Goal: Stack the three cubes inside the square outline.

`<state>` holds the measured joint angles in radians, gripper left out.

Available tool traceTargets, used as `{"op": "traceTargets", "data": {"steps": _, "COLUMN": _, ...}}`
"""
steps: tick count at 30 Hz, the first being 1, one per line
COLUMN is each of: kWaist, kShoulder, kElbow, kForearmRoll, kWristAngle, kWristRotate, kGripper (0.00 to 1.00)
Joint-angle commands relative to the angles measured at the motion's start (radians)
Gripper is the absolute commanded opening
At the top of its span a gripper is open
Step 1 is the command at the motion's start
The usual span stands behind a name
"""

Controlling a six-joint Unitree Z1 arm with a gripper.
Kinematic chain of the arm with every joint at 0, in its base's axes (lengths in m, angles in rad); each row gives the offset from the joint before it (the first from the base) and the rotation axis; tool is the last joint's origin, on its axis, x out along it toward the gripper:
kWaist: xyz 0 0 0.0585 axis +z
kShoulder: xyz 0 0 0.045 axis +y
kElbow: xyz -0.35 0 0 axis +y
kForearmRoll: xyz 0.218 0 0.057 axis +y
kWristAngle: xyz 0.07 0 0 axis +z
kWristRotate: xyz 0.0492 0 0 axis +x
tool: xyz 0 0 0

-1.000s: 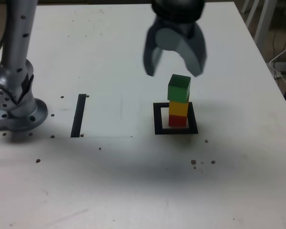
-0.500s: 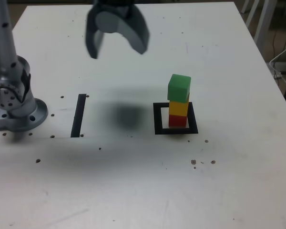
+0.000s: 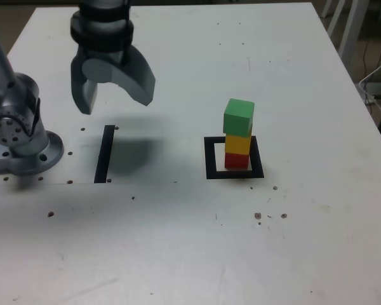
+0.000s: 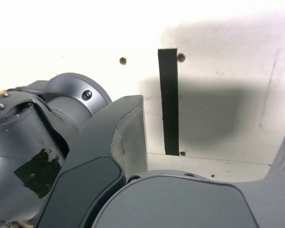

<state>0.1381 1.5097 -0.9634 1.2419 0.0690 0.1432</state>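
Observation:
A stack of three cubes stands inside the square outline point(image 3: 209, 157) on the exterior view's right: the red cube point(image 3: 236, 161) at the bottom, the yellow cube point(image 3: 238, 143) on it, the green cube point(image 3: 239, 117) on top, slightly offset. My gripper point(image 3: 114, 98) hangs open and empty above the table, far to the exterior view's left of the stack, over the straight black strip point(image 3: 105, 153). In the wrist view one grey finger point(image 4: 128, 137) and the black strip point(image 4: 169, 100) show; no cube is visible there.
The arm's grey base point(image 3: 22, 136) sits at the exterior view's left edge, also seen in the wrist view as the arm's base point(image 4: 52, 118). Small dark screw holes point(image 3: 270, 216) dot the white table point(image 3: 190, 254). Chair legs and cables lie beyond the table's right edge.
The open gripper has swung away from above the stack to the exterior view's left, then come down over the black strip. The stack has stayed still.

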Motion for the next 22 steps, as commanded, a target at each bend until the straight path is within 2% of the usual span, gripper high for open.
{"op": "traceTargets", "data": {"steps": 1, "kWaist": 0.0, "kShoulder": -0.012, "kElbow": 0.019, "kForearmRoll": -0.01, "kWristAngle": -0.004, "kWristRotate": -0.007, "kGripper": 0.99}}
{"op": "traceTargets", "data": {"steps": 10, "kWaist": 0.0, "kShoulder": -0.018, "kElbow": 0.087, "kForearmRoll": -0.061, "kWristAngle": -0.026, "kWristRotate": -0.023, "kGripper": 0.99}}
{"op": "traceTargets", "data": {"steps": 22, "kWaist": 0.0, "kShoulder": -0.019, "kElbow": 0.106, "kForearmRoll": -0.074, "kWristAngle": -0.035, "kWristRotate": -0.024, "kGripper": 0.99}}
